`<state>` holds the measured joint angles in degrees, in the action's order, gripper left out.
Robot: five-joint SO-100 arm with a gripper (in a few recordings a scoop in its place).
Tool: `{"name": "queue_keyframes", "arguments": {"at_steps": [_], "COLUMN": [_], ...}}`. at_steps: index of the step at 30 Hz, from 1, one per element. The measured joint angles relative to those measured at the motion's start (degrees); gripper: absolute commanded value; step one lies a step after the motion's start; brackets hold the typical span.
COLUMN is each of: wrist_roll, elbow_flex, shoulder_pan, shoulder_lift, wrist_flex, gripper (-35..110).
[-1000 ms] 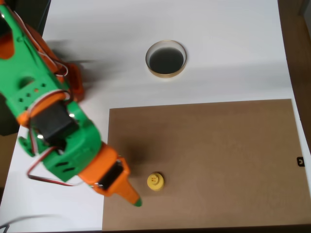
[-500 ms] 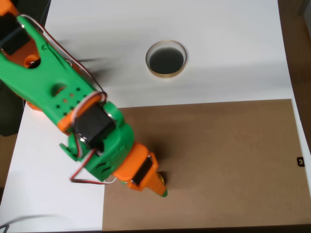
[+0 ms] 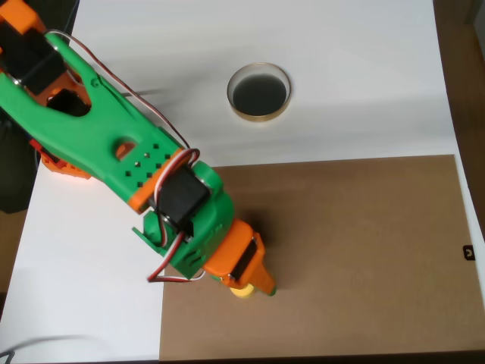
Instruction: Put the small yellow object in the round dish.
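Note:
The small yellow object (image 3: 242, 291) lies on the brown board near its lower left, mostly hidden under my gripper (image 3: 256, 285); just a yellow sliver peeks out below the orange finger. The green and orange arm reaches in from the top left, and the gripper sits directly over the object. From above the jaw gap is covered, so I cannot tell whether it is open or shut. The round dish (image 3: 259, 91), cream-rimmed with a dark inside, stands on the white surface at the top centre, far from the gripper.
A large brown board (image 3: 348, 250) covers the lower right of the white table (image 3: 364, 76). The table's right edge runs near the picture's right side, with a small dark tag (image 3: 469, 252) there. The arm's base occupies the upper left.
The arm has swung right across the board's left edge. The gripper, first left of the yellow object, now sits over it and hides most of it. The dish stayed put.

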<state>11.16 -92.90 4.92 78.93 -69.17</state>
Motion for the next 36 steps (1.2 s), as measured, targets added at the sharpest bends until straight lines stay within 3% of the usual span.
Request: {"name": "queue_keyframes", "arguments": {"at_steps": [24, 29, 36], "wrist_roll": [-1.76, -1.93, -1.14], "elbow_flex": [5.98, 6.15, 6.15], "shoulder_pan": [-2.29, -1.93, -0.35], "shoulder_lift": [-6.24, -7.03, -7.21], "wrist_flex": [1.41, 1.32, 1.32], "gripper": [8, 20, 24]}}
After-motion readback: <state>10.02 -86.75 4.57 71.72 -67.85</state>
